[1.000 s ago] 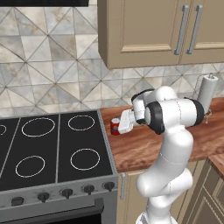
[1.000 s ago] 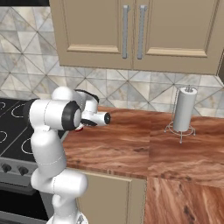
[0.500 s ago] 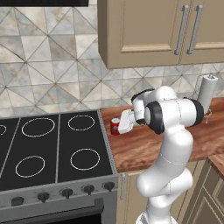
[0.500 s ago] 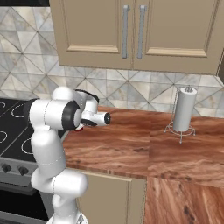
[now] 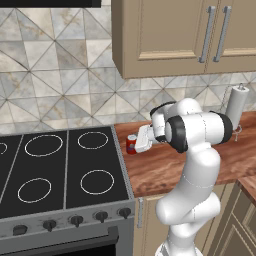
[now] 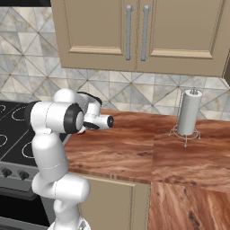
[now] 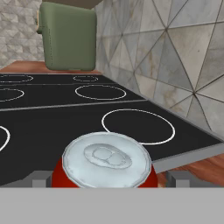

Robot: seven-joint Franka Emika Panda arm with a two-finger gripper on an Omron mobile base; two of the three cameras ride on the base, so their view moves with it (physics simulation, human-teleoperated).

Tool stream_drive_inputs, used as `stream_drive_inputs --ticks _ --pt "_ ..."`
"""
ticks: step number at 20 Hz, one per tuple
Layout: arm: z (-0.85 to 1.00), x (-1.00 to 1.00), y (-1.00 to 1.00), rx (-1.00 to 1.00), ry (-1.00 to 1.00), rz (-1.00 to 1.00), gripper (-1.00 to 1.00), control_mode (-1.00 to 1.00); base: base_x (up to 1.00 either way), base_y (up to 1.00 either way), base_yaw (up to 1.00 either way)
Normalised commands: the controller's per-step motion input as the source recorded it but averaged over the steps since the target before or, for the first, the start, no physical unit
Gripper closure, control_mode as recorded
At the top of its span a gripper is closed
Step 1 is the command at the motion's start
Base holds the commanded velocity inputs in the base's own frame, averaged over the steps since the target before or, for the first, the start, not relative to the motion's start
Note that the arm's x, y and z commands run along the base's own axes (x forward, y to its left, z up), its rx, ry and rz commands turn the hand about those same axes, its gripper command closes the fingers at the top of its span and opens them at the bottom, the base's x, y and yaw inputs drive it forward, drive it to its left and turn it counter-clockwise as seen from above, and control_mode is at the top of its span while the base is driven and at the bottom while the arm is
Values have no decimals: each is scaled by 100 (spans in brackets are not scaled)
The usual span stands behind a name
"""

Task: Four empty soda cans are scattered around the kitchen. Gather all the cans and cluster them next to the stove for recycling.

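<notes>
A red soda can (image 5: pixel 131 144) with a silver top stands upright on the wooden counter, just right of the stove (image 5: pixel 60 165). My gripper (image 5: pixel 136 145) reaches in low from the right and sits around the can. In the hand view the can (image 7: pixel 106 159) stands between the two fingertips (image 7: pixel 40 177), with a small gap on each side, so the gripper (image 7: pixel 109 178) is open. The black cooktop (image 7: pixel 52 118) with its white rings stretches away behind the can.
A white paper-towel roll (image 5: pixel 235 106) stands on its holder at the back right of the counter (image 5: pixel 165 167); it also appears in the right base view (image 6: pixel 188 112). A green boxy appliance (image 7: pixel 70 35) sits past the far side of the stove. Tiled wall runs behind.
The fingers have spread wider around the red can. The arm and the can stay where they were.
</notes>
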Motion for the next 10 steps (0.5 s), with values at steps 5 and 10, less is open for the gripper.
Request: stream_drive_inputs --ticks 5,10 --pt "0 0 0 0 -4 0 -100 -100 0 0 0" --pt "0 -2 0 0 -3 0 -100 -100 0 0 0"
